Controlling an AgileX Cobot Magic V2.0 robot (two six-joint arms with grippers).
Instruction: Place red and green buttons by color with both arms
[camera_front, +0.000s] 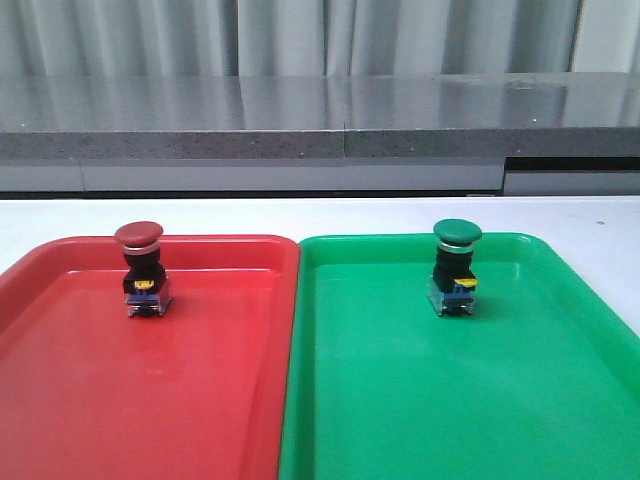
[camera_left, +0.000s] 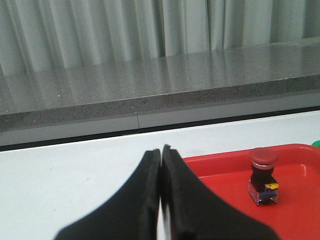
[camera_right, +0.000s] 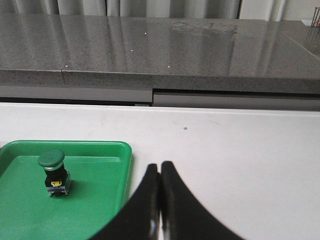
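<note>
The red button (camera_front: 140, 270) stands upright in the far part of the red tray (camera_front: 120, 400). The green button (camera_front: 456, 266) stands upright in the far part of the green tray (camera_front: 460, 410). Neither arm shows in the front view. In the left wrist view my left gripper (camera_left: 161, 151) is shut and empty, over the white table by the red tray's corner, with the red button (camera_left: 263, 175) off to one side. In the right wrist view my right gripper (camera_right: 160, 166) is shut and empty, beside the green tray's edge (camera_right: 126, 170), apart from the green button (camera_right: 53, 172).
The two trays lie side by side on a white table (camera_front: 60, 215), their edges touching at the middle. A grey stone ledge (camera_front: 320, 125) runs along the back, with pale curtains behind it.
</note>
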